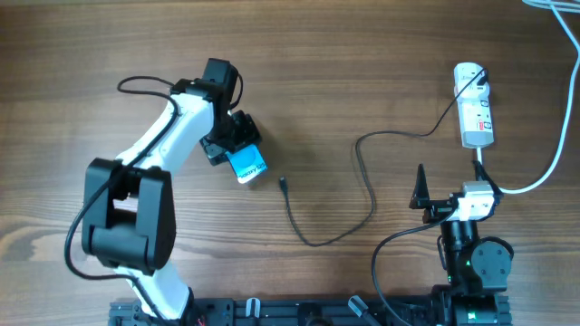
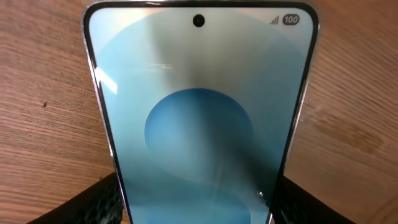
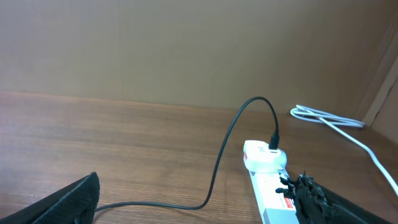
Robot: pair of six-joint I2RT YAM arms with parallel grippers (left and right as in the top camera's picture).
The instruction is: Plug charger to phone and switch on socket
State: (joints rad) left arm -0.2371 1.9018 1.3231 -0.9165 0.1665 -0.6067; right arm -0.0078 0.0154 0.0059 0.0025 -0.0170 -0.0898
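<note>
We see a brown wood-grain tabletop (image 1: 362, 72) filling the overhead view under soft, even light. From the right wrist view, a plain tan wall (image 3: 186, 43) rises behind its far edge.

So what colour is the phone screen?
The phone is pale teal with a darker blue circle; clearest from left wrist.

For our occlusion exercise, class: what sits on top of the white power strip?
The charger's white plug stands in the socket's far end, its cable arching away. The plug's pins are hidden inside the socket; a finger of the right gripper covers part of its near end.
</note>
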